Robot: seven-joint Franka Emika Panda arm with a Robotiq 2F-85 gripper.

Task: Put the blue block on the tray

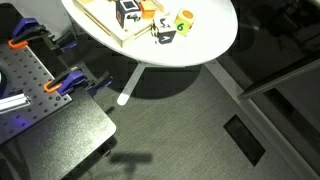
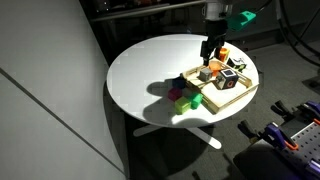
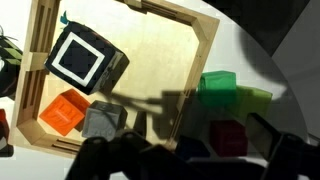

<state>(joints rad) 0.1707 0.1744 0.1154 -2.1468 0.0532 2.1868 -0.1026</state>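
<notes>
The light-wood tray (image 3: 205, 60) lies on the round white table and shows in both exterior views (image 2: 243, 88) (image 1: 95, 18). It holds a black-and-white cube (image 3: 85, 58), an orange block (image 3: 62, 112) and a grey block (image 3: 102, 122). Just outside the tray's rim, a dark bluish block (image 3: 192, 148) sits in shadow beside a dark red block (image 3: 228, 138); this looks like the blue block. My gripper (image 3: 195, 142) hangs above these blocks with its fingers spread wide and nothing between them. In an exterior view the gripper (image 2: 209, 50) is well above the tray.
A green block (image 3: 218, 85) and a yellow-green block (image 3: 255, 98) lie on the table beside the tray, also seen in an exterior view (image 2: 190, 101). The table edge is near these blocks. Clamps and a perforated metal plate (image 1: 35, 80) stand beside the table.
</notes>
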